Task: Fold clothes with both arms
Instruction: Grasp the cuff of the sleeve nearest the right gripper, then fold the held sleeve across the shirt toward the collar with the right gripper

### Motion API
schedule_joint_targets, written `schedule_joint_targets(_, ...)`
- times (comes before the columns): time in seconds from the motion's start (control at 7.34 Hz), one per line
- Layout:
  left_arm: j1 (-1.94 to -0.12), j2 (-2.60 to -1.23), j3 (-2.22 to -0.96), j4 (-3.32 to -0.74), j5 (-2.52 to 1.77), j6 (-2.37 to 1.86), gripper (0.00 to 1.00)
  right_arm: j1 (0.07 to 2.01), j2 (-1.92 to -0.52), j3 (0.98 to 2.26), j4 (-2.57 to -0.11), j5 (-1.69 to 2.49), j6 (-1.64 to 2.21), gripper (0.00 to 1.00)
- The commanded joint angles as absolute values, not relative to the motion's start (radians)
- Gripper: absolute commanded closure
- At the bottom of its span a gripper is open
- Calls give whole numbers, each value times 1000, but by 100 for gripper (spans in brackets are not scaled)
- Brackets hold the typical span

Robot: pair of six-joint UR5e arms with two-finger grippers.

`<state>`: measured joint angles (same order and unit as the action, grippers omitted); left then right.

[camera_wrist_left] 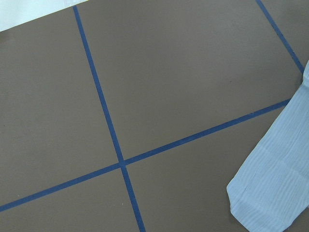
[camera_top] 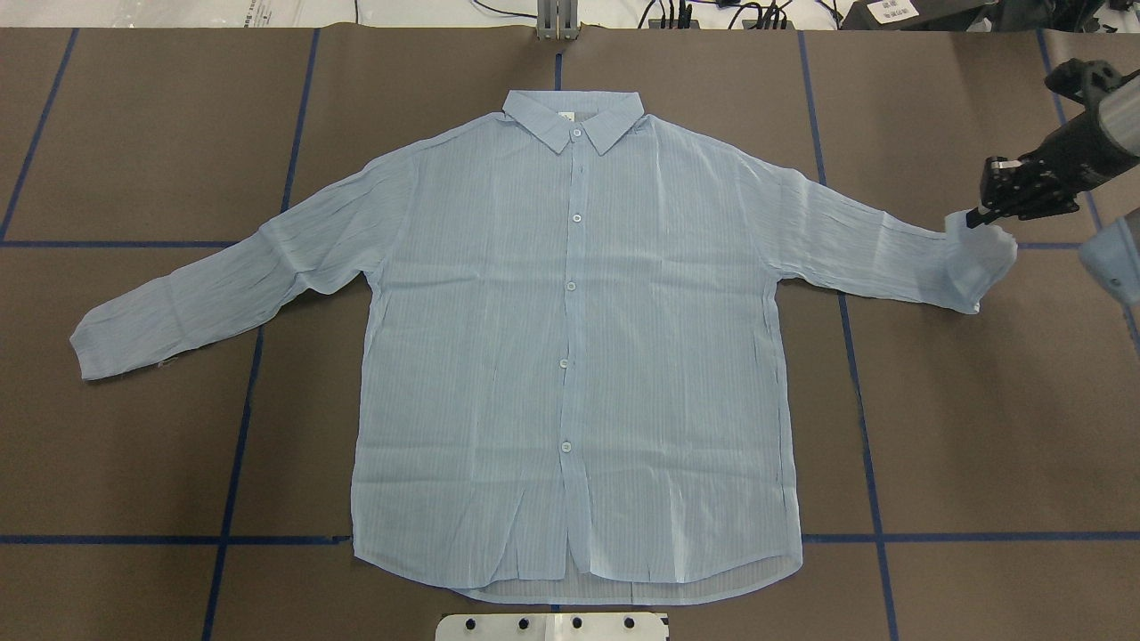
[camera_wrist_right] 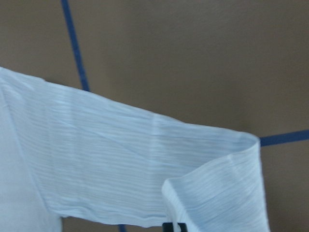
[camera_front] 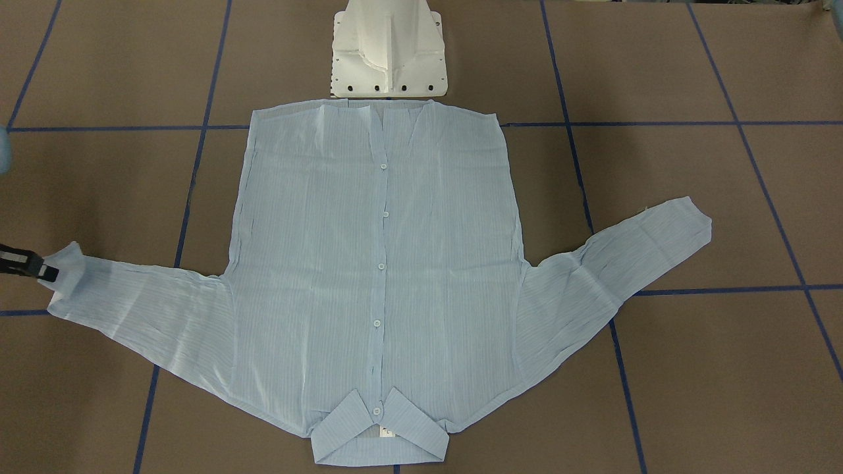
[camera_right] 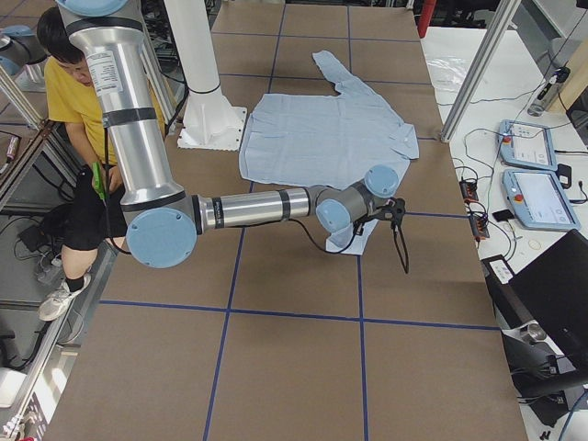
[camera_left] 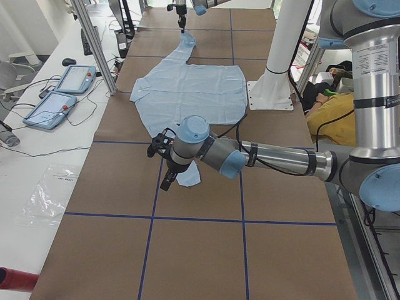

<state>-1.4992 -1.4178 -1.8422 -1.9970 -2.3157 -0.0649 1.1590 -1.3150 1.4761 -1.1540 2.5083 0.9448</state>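
The pale-blue striped shirt [camera_top: 570, 356] lies flat and buttoned, its collar [camera_top: 574, 116] at the far side and both sleeves spread out. My right gripper [camera_top: 975, 218] is shut on the cuff [camera_top: 980, 258] of the sleeve on my right. That cuff curls up off the table, and the right wrist view shows it folded over [camera_wrist_right: 212, 193] against a black fingertip [camera_wrist_right: 174, 227]. My left gripper [camera_left: 165, 178] hovers beside the other cuff [camera_left: 187, 177]. It appears only in the exterior left view, and it is open. The left wrist view shows that cuff [camera_wrist_left: 270, 193] lying flat.
The white pedestal [camera_front: 388, 52] stands just behind the shirt's hem. Blue tape lines [camera_top: 236, 445] grid the brown table. A seated person in yellow [camera_right: 64, 101] is beside the robot's base. Control tablets [camera_left: 62, 94] lie on a side bench beyond aluminium posts [camera_left: 94, 47].
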Motion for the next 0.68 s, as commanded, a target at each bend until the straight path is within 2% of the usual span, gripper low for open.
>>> schedule_joint_targets(0.0, -1499, -1417, -1838, -2011, -2316, -61, 1, 990, -1148, 1490, -1158, 2447, 1270, 100)
schedule_joint_targets(0.55, -1483, -1424, -1838, -2014, -2318, -64, 1, 865, -728, 1216, -1149, 2292, 1535, 100)
